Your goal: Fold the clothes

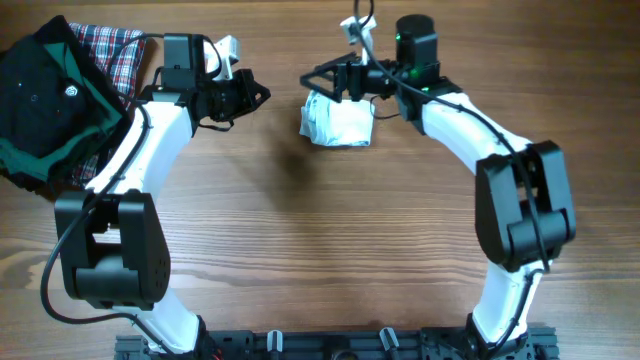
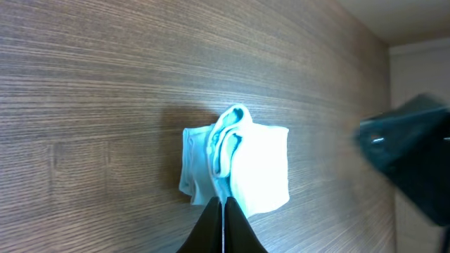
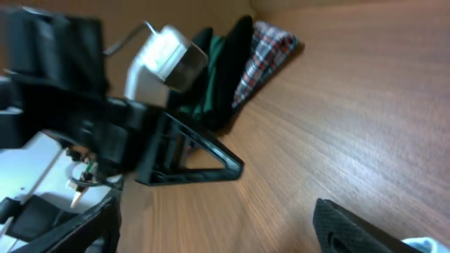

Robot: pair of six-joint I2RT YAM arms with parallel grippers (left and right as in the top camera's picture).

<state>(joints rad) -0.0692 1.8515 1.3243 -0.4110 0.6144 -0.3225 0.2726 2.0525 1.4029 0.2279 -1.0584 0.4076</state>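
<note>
1. Black tapered fingers of the left gripper [image 2: 223, 214], seen at the bottom edge of the left wrist view: pressed together to 1 point, nothing between them.
2. Small pale-blue and white ribbed garment [image 2: 242, 165]: 1 piece, lying as a compact folded bundle on the brown wood-grain table [image 1: 300, 250], towards the far edge and a little right of centre in the overhead view [image 1: 338, 125]. Layered pale-blue edges show on 1 side and a smoother white face on the other.
3. Left gripper, overhead view [image 1: 255, 95]: points towards the bundle from the left, with bare table between the 2.
4. Right gripper [image 1: 320, 85]: over the bundle's far left corner. In the right wrist view [image 3: 214, 207] its 2 black fingers stand wide apart and clasp nothing; a sliver of pale-blue cloth shows at the lower right corner. Whether a finger touches the bundle cannot be told.
5. Black-and-green garment [image 1: 40, 100]: a large crumpled pile at the far left corner of the table.
6. Red plaid cloth [image 1: 115, 50]: partly under that pile, well apart from the bundle.
</note>
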